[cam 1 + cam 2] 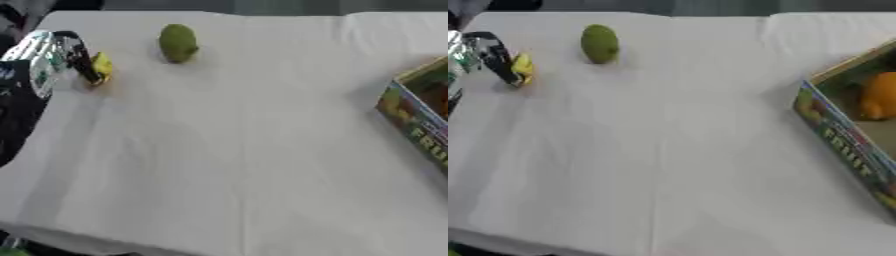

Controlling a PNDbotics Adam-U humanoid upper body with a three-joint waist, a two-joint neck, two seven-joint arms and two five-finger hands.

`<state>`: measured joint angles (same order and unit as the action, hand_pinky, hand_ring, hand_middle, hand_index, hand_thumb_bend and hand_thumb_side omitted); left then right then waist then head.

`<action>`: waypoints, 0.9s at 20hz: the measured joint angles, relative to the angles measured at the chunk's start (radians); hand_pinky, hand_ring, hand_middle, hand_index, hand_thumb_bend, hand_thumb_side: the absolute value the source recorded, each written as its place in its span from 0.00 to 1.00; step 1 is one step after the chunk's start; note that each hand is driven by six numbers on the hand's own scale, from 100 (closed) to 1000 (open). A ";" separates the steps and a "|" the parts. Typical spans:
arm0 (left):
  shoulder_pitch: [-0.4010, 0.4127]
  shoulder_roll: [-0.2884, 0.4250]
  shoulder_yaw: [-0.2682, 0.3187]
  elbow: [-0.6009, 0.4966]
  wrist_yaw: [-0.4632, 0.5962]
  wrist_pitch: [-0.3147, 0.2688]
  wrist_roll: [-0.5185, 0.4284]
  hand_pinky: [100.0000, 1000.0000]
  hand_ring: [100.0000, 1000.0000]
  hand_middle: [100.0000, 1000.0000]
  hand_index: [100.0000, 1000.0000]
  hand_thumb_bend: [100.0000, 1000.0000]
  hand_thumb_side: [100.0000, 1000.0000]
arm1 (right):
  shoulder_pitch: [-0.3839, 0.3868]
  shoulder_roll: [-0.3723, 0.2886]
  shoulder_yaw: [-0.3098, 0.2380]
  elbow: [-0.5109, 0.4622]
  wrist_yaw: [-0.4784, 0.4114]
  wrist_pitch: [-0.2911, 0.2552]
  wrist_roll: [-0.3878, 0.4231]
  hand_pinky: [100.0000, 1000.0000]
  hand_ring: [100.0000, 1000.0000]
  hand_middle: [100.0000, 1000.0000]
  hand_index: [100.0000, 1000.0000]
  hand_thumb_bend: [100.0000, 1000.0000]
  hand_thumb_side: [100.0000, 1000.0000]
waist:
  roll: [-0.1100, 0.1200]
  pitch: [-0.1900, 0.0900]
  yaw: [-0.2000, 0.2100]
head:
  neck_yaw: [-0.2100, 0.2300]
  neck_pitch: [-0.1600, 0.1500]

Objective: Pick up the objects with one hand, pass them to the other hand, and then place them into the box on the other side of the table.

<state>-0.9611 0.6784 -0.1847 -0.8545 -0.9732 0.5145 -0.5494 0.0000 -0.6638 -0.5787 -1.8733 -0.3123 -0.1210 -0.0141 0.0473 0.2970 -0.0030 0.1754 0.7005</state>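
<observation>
Now we see our left hand at the far left of the table, with its black fingers curled round one small yellow thing. We cannot tell what the yellow thing is, only that it is small and sits at our fingertips, down near the white cloth. One green fruit, shaped like a pear or a lime, lies a little way to the right of that hand and a bit farther back, not touching it. One box with bright fruit pictures on its side stands well apart, at the right edge of the table. One orange fruit lies inside it. Between our hand and the box we see white cloth and the green fruit. Our right hand shows in neither view.
</observation>
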 measured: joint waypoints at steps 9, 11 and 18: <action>0.002 0.009 -0.017 -0.077 -0.002 0.002 0.026 0.63 0.61 0.54 0.46 0.13 0.00 | 0.009 0.005 0.000 0.000 0.000 -0.002 0.004 0.82 0.57 0.67 0.73 0.00 0.46 | -0.002 0.001 0.005 | -0.001 0.001; 0.003 0.023 -0.029 -0.126 0.005 -0.003 0.015 0.63 0.60 0.53 0.46 0.14 0.00 | 0.010 0.005 0.000 0.000 0.000 -0.002 0.005 0.82 0.57 0.67 0.73 0.00 0.46 | -0.002 0.000 0.007 | -0.001 0.002; 0.021 0.080 -0.072 -0.310 0.035 -0.025 -0.057 0.61 0.58 0.51 0.45 0.13 0.00 | 0.016 -0.005 0.000 0.000 -0.002 -0.002 0.005 0.82 0.57 0.67 0.73 0.00 0.47 | -0.002 -0.001 0.016 | -0.007 0.011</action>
<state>-0.9398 0.7581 -0.2567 -1.1647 -0.9386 0.4898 -0.6064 0.0157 -0.6691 -0.5788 -1.8730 -0.3140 -0.1232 -0.0095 0.0457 0.2959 0.0125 0.1685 0.7115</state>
